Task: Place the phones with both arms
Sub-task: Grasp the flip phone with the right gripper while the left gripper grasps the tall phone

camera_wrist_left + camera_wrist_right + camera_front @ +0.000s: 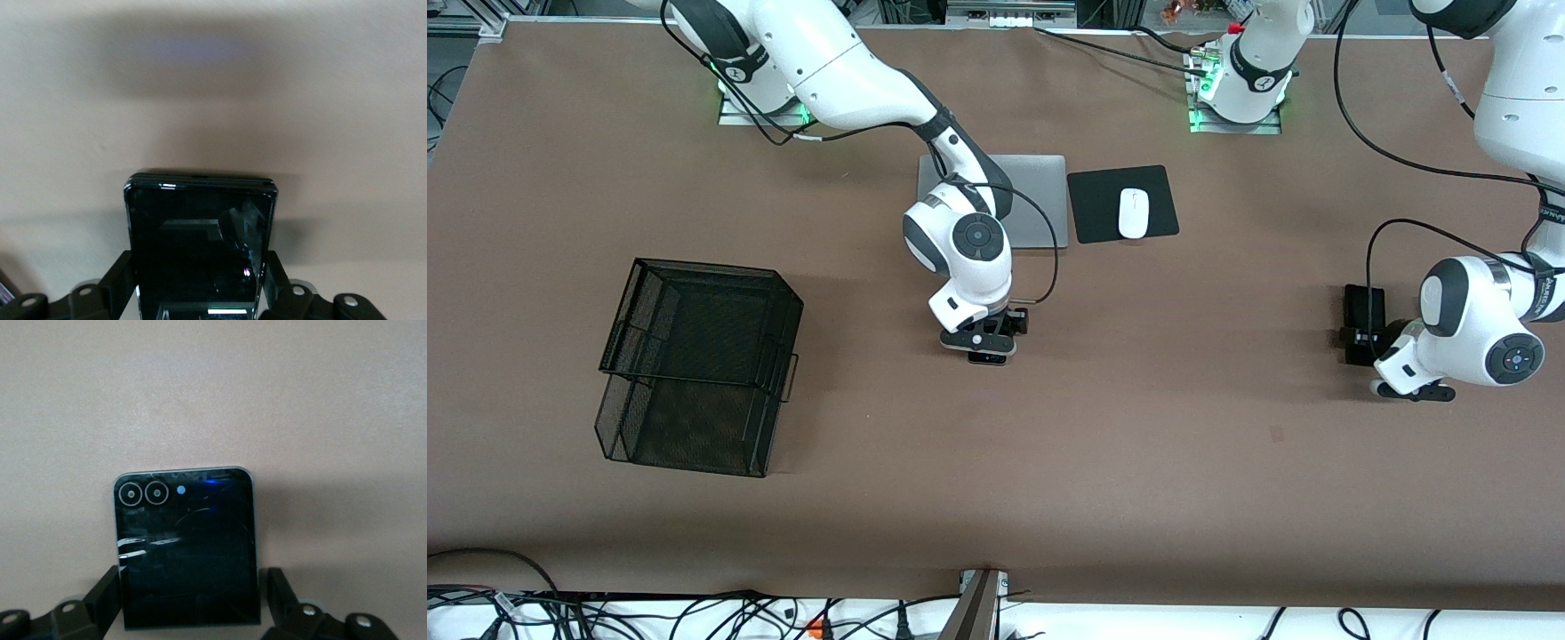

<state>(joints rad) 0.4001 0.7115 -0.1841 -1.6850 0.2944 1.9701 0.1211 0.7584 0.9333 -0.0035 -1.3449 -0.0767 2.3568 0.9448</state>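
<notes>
The brown desk (1138, 462) carries a black wire-mesh basket (698, 364) toward the right arm's end, at about nine o'clock from the middle. Up at twelve o'clock lies a closed grey laptop (1040, 200), and at its three o'clock, just beside it, a black mouse pad (1094, 204) with a white mouse (1133, 213) on it. The right tool (987, 342) is down at the middle of the desk, at the laptop's six o'clock, its fingers (100, 593) set either side of a squarish flip phone with twin lenses (187, 547) lying flat; one finger stands slightly apart from the phone's edge, so the grasp is not closed. The left tool (1360, 338) is low at three o'clock, clenched on a black phone (200, 240) held just off the desk, fingers (120, 273) pressed against both long edges.
</notes>
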